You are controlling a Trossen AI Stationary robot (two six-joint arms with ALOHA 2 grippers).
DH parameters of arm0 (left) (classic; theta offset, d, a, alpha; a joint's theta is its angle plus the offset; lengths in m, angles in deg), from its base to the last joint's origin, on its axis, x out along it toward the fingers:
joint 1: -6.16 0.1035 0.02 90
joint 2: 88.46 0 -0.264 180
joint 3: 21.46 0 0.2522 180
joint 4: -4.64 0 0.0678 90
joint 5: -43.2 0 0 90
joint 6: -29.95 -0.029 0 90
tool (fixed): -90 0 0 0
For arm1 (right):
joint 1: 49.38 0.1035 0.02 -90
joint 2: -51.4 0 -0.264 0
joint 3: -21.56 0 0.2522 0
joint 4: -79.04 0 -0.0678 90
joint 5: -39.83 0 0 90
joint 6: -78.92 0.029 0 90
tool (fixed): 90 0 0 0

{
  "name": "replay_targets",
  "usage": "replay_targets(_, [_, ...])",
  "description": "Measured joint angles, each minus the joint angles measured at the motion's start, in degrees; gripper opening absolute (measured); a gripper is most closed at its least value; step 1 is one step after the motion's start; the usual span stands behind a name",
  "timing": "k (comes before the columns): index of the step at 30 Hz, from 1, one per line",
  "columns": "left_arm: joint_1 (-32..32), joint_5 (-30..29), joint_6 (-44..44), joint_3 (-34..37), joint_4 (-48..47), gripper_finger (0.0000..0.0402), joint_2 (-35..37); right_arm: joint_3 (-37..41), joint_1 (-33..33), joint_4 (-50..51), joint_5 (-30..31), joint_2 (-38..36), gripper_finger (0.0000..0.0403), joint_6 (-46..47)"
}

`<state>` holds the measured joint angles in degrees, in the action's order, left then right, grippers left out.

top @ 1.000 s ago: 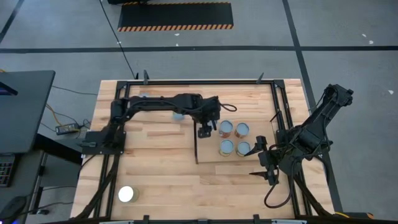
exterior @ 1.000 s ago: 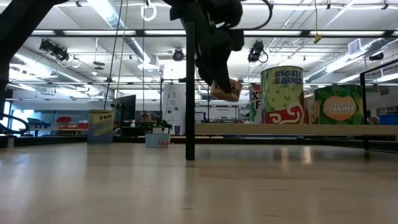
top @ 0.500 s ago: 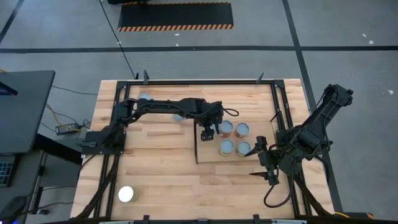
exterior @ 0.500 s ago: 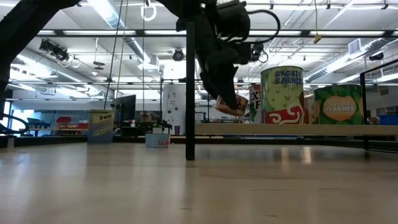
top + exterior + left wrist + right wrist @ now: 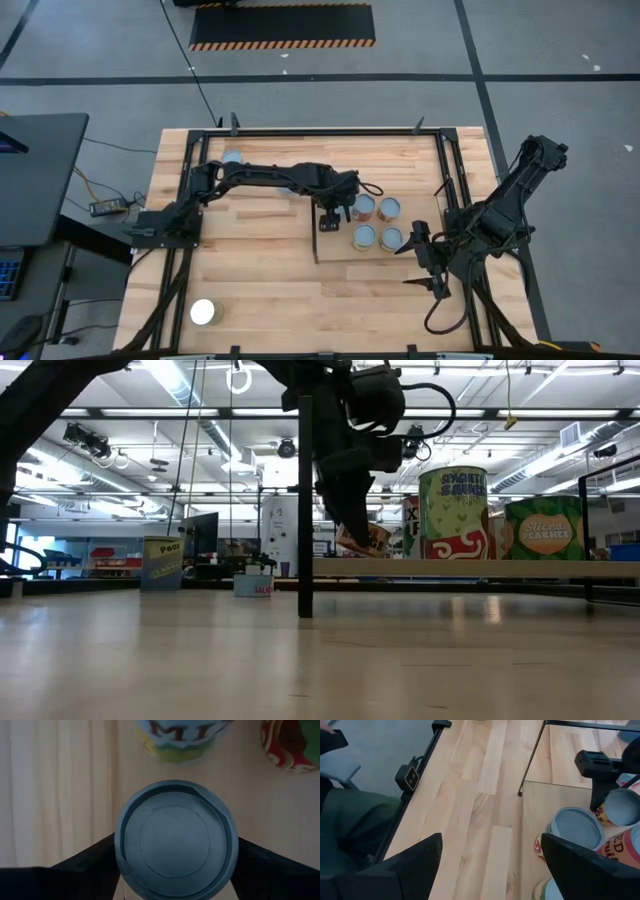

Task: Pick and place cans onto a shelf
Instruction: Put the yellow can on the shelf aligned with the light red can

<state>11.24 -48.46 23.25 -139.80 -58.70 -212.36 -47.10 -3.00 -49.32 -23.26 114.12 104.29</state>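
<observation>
My left gripper (image 5: 330, 213) is shut on a tin with a blue-grey top (image 5: 176, 840) and an orange label (image 5: 362, 540). It hangs just above the left part of the pale shelf panel (image 5: 340, 250), beside the panel's dark upright strip (image 5: 316, 235). Several other cans stand upright on the shelf (image 5: 363, 207) (image 5: 389, 208) (image 5: 364, 236) (image 5: 391, 238). A glaring white can (image 5: 203, 312) stands on the tabletop near the left front, and another (image 5: 232, 157) at the far left. My right gripper (image 5: 425, 255) is open and empty at the shelf's right edge. My left gripper pinches the can's round side wall (image 5: 122, 847) between its two fingers (image 5: 95, 862), one on each side just under the rim. The fingers come from above, pointing down. The can hangs slightly tilted, its bottom close over the shelf; I cannot tell whether it touches.
Black frame rails (image 5: 300, 130) run round the tabletop. The shelf's upright post (image 5: 305, 510) stands close to the held can. Several of the shelf cans (image 5: 575, 827) (image 5: 622, 805) show in the right wrist view. Bare planks (image 5: 260, 250) lie left of the shelf.
My left gripper has gone down toward the shelf with the can and a little toward the table's near edge. The can stays in the hold, now low over the panel next to the standing cans.
</observation>
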Motion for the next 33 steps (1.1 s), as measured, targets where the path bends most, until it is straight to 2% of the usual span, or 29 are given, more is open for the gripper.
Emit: replay_targets(33, [-0.5,0.0,0.5,0.0,-1.5,0.0315,0.0,0.0,0.0,0.0,-0.1,0.0,0.0347,0.0])
